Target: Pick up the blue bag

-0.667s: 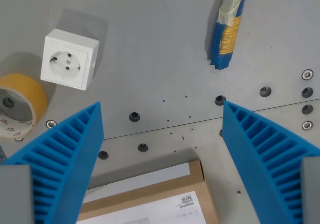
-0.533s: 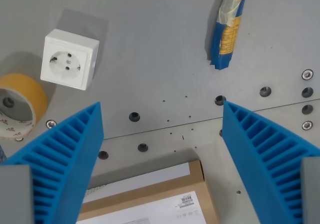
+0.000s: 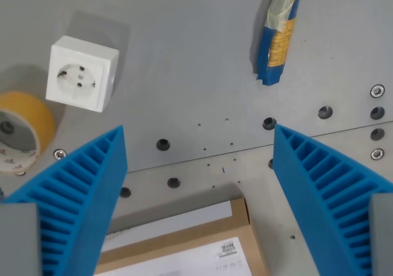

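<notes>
The blue bag [image 3: 279, 30], a narrow blue and yellow packet, lies on the grey table at the top of the wrist view, right of centre, its upper end cut off by the frame. My gripper [image 3: 199, 165] stands open, its two ribbed blue fingers [image 3: 73, 196] spread wide at the bottom corners. Nothing is between them. The bag lies well above the gripper, nearer the right-hand finger.
A white wall socket [image 3: 81, 73] sits at the upper left. A roll of yellow tape [image 3: 18, 125] lies at the left edge. A brown cardboard box [image 3: 190, 248] with a white label lies at the bottom centre, between the fingers. Bolt holes dot the grey table [image 3: 184, 55].
The whole scene has shifted slightly to the left, so the camera has moved a little. The fingers stay equally wide apart.
</notes>
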Available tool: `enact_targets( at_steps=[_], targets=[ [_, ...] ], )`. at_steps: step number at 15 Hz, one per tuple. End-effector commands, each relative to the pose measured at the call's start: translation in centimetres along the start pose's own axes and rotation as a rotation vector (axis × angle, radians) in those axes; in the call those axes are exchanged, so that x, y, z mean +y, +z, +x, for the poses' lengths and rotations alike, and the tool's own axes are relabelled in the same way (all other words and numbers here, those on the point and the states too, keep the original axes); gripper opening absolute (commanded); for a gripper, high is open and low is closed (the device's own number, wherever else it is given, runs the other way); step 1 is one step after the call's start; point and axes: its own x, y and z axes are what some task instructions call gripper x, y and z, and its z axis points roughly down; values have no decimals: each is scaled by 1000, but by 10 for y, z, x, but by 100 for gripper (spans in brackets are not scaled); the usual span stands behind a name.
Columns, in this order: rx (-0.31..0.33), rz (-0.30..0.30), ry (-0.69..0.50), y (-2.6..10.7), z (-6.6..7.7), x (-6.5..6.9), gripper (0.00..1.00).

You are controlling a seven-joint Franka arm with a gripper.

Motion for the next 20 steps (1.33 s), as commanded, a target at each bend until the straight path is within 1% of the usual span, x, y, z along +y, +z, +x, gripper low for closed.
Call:
enact_targets(
  at_steps=[1,3,9,16,18,20],
  targets=[
    [74,12,63,19,5,15,100],
    [98,13,82,29,8,25,100],
    [146,24,151,58,14,56,100],
    [149,39,196,92,27,91,100],
    [150,42,200,102,30,98,100],
    [151,43,196,112,31,102,100]
  ],
)
